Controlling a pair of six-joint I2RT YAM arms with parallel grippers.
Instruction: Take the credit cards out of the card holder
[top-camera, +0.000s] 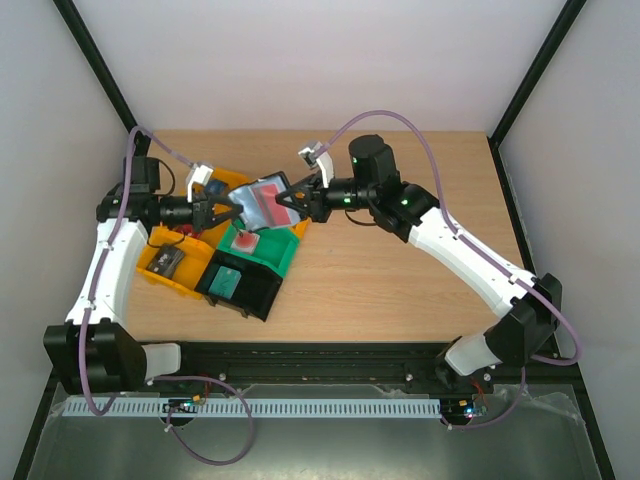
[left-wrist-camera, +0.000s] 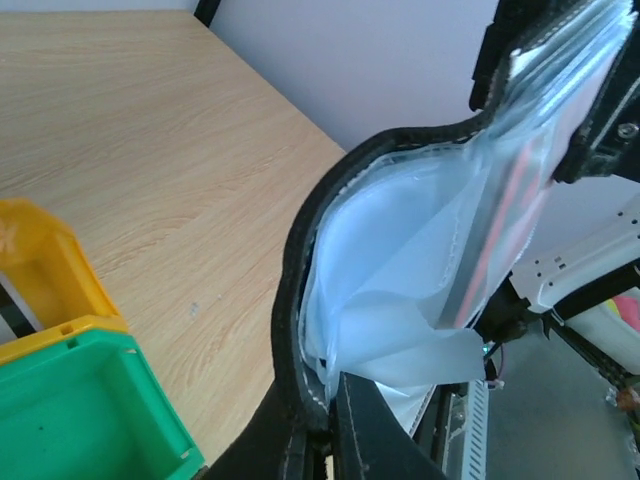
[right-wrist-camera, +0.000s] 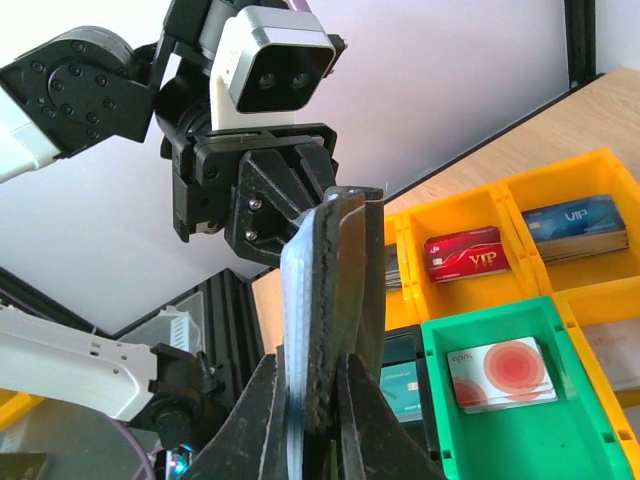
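Note:
The black card holder (top-camera: 262, 200) hangs open in the air over the bins, held at both ends. My left gripper (top-camera: 226, 212) is shut on its left edge, and my right gripper (top-camera: 291, 204) is shut on its right edge. In the left wrist view the gripper (left-wrist-camera: 322, 432) pinches the black rim (left-wrist-camera: 296, 270), the pale clear pockets (left-wrist-camera: 400, 250) bulge open, and a red credit card (left-wrist-camera: 505, 205) shows edge-on inside. In the right wrist view the gripper (right-wrist-camera: 320, 420) clamps the folded holder (right-wrist-camera: 335, 300) edge-on. A white card with red circles (right-wrist-camera: 500, 375) lies in the green bin.
Below the holder stand a green bin (top-camera: 283, 255), a black bin (top-camera: 250, 295) with a teal card (top-camera: 226, 281), and yellow bins (top-camera: 160, 275). The yellow bins hold a red VIP card (right-wrist-camera: 465, 255) and a blue VIP card (right-wrist-camera: 575, 225).

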